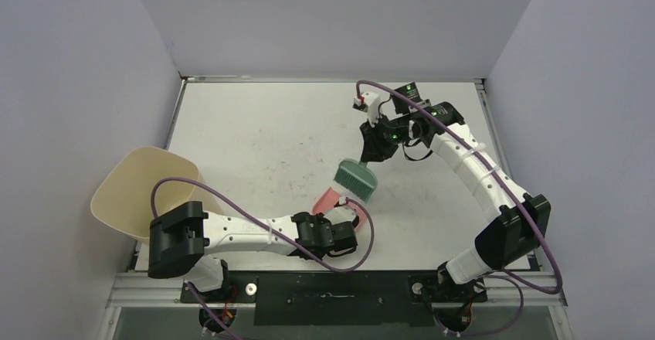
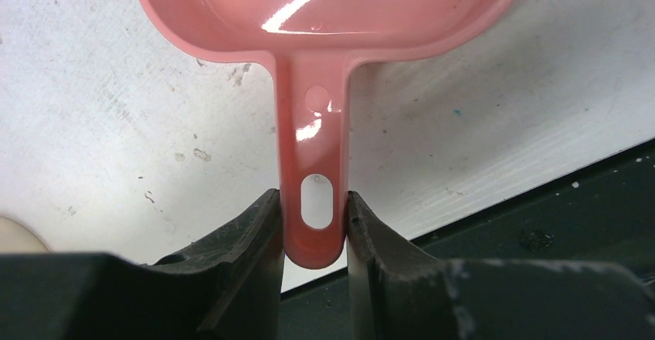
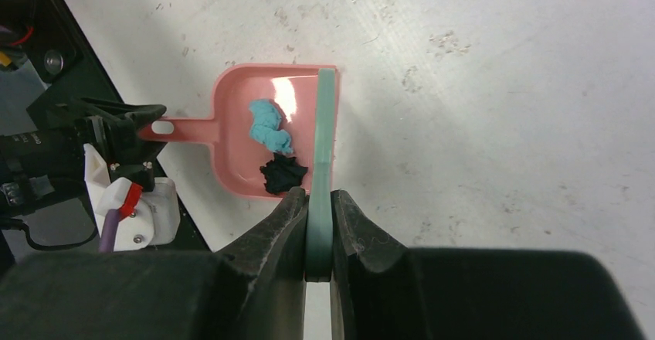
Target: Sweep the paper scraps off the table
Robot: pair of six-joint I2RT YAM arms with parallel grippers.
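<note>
No writing, label, brand, number or sign can be read in any of the views. The dark marks on the worktop [image 1: 270, 131] are shapeless scuffs and form no letters. The pink dustpan [image 3: 239, 93] shows only plain glossy plastic.

Top view high, rear, looking down on table [image 1: 255, 124]; wrist views close past own jaws; all share dustpan [image 1: 330, 198].
</note>
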